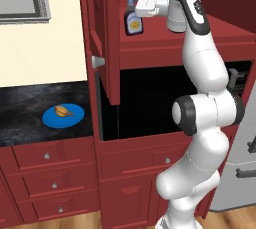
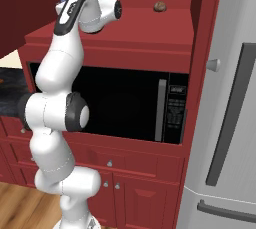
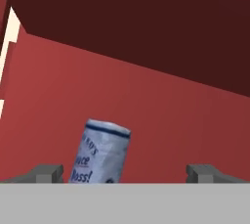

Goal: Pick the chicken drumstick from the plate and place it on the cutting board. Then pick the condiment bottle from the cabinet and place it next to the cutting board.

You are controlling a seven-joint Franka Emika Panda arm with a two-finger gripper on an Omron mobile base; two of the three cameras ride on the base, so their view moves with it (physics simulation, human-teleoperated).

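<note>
The gripper (image 3: 124,173) reaches into the cabinet (image 1: 107,33), fingers (image 3: 46,173) spread wide on either side of the condiment bottle (image 1: 133,20), which stands on the cabinet's shelf. The chicken drumstick (image 1: 63,111) lies on the plate (image 1: 52,119), left of the cabinet.

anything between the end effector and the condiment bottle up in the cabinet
Nothing visible. The open end effector faces the condiment bottle on the cabinet shelf; in the hand view the bottle's cap sits between the fingertips, nearer the left one, with bare shelf around.

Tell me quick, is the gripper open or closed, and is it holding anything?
Gripper: open, holding nothing; the bottle stands between its fingertips.
</note>
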